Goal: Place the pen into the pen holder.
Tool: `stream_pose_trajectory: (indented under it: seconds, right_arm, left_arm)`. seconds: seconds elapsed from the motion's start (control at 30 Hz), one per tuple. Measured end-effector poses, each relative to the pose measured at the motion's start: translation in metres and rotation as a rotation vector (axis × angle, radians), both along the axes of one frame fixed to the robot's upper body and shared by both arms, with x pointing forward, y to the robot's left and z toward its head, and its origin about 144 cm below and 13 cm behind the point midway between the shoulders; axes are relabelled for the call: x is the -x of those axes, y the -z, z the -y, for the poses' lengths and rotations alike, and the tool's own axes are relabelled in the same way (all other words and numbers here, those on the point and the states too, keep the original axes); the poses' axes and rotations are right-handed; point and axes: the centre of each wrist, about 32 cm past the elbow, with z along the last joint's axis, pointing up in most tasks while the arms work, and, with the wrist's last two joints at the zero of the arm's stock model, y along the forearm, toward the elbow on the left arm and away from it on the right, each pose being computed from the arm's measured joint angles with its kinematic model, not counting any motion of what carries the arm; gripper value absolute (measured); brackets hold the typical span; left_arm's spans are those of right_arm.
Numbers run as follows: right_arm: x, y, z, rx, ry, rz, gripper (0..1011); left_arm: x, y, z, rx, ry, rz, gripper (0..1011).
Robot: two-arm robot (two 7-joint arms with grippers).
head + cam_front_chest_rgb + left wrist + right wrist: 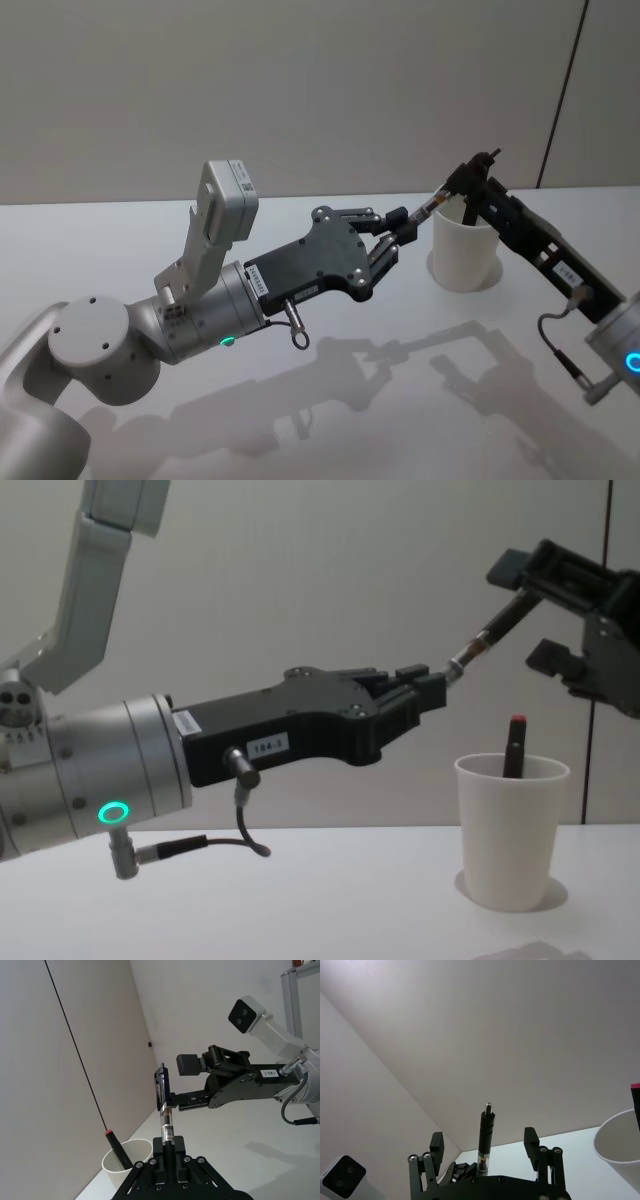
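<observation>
Gripping the slim black-and-clear pen (428, 207) — left end effector (400, 228); right end effector (484, 1136) wide apart.

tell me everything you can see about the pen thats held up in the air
The pen is slim, with a dark barrel and a clear section bearing a small label, and looks like plastic. It is tilted in the air, higher than the white paper cup and to its left. The left pincer is shut on its lower end. Its upper end lies between the open fingers of the right pincer, roughly midway.
</observation>
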Motion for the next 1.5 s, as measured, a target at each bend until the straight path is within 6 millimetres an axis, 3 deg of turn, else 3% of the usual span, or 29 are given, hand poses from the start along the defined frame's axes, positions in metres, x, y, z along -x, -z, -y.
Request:
stream_pose_trajectory:
  seconds: [0.8, 1.17, 1.2, 1.23, 1.5]
  right_arm:
    - [-0.014, 0.000, -0.022, -0.009, -0.006, -0.039, 1001]
    - [-0.016, 0.000, -0.025, -0.007, -0.010, -0.041, 761]
    - [-0.016, 0.000, -0.025, -0.007, -0.010, -0.041, 695]
    - [-0.016, 0.000, -0.025, -0.007, -0.011, -0.041, 695]
    - [-0.017, -0.001, -0.026, -0.007, -0.012, -0.041, 414]
  left_arm:
    - [0.000, 0.000, 0.000, 0.000, 0.000, 0.000, 124]
    - [0.000, 0.000, 0.000, 0.000, 0.000, 0.000, 125]
    - [0.000, 0.000, 0.000, 0.000, 0.000, 0.000, 125]
    - [0.000, 0.000, 0.000, 0.000, 0.000, 0.000, 125]
    - [0.000, 0.000, 0.000, 0.000, 0.000, 0.000, 125]
